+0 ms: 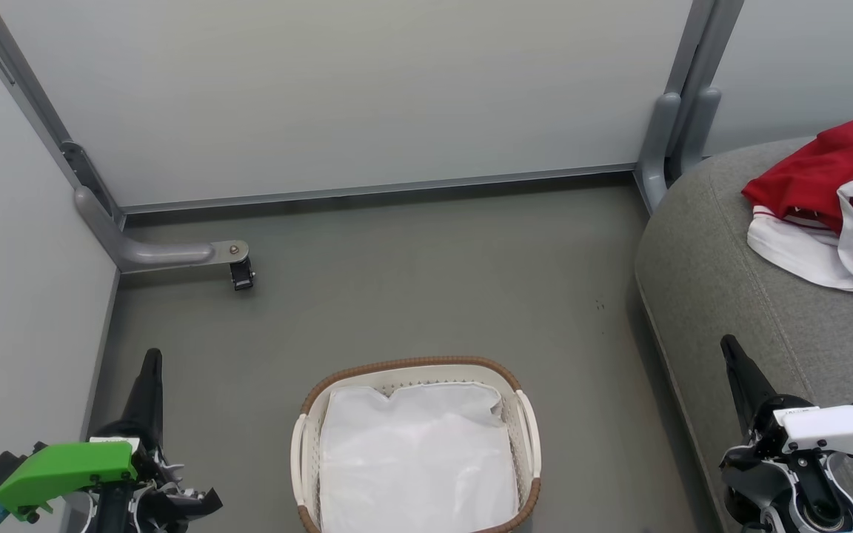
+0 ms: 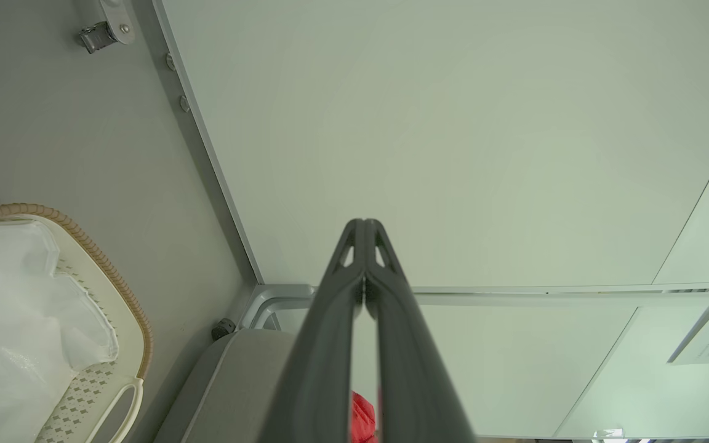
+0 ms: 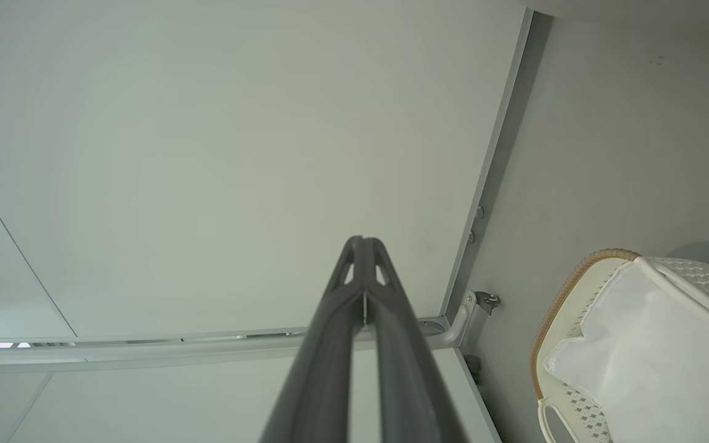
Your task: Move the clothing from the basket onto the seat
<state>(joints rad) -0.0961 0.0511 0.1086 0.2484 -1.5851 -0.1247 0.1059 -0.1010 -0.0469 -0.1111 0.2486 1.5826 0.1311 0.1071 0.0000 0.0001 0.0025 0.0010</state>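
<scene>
Over on the seat (image 1: pixel 730 296), right side of the room: the clothing (image 1: pixel 834 200) lies in a loose red-and-white heap, set back from the rounded edge so nothing hangs off; its far side runs out of the head view.

Down on the floor (image 1: pixel 397 281): the basket (image 1: pixel 412 364) stands between the two arms, near the seat but not touching it. Inside, just the white liner (image 1: pixel 415 451), spread flat across the bottom, no red visible. Judgement: the transfer looks not yet done, with the clothing left to lift.

Arms: left tool (image 1: pixel 151 359) has its fingers pressed together, tips meeting, nothing between them. The right tool (image 1: pixel 728 344) is the same, empty, raised in front of the seat's edge. Both sit low and wide of the basket, pointing toward the pale partition (image 1: pixel 367 96). This reads as a parked posture, kept clear of the basket mouth and the heap so neither gets snagged.
</scene>
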